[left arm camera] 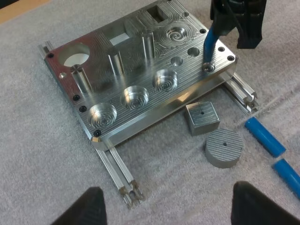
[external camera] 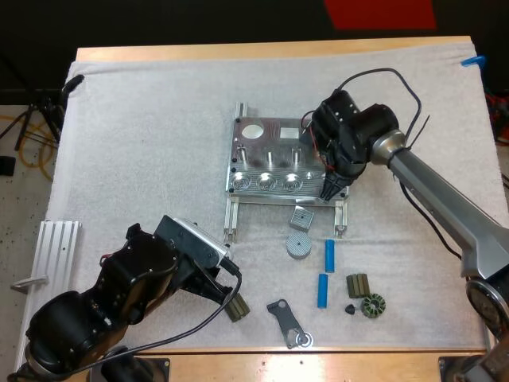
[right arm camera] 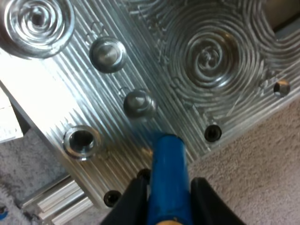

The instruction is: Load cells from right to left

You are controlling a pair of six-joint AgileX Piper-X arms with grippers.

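Note:
The metal fixture [external camera: 274, 163] lies mid-mat, with three round pockets along its front. My right gripper [external camera: 332, 187] hangs over its front right corner, shut on a blue cylinder [right arm camera: 168, 178] that points down at the plate. In the left wrist view that cylinder [left arm camera: 212, 42] ends at a small hole [left arm camera: 208, 67] near the corner; whether it touches, I cannot tell. Two more blue cylinders [external camera: 330, 253] [external camera: 323, 290] lie on the mat in front. My left gripper [external camera: 229, 298] is high at the front left, open, its fingers [left arm camera: 93, 206] wide apart with nothing between them.
A grey block [external camera: 301, 216] and a grey disc [external camera: 298, 245] sit just in front of the fixture. Small dark parts [external camera: 358, 285] [external camera: 372, 305] and a black bracket [external camera: 286, 322] lie near the front edge. An olive part [external camera: 237, 308] lies by my left gripper. An aluminium rail [external camera: 56, 255] lies at the left.

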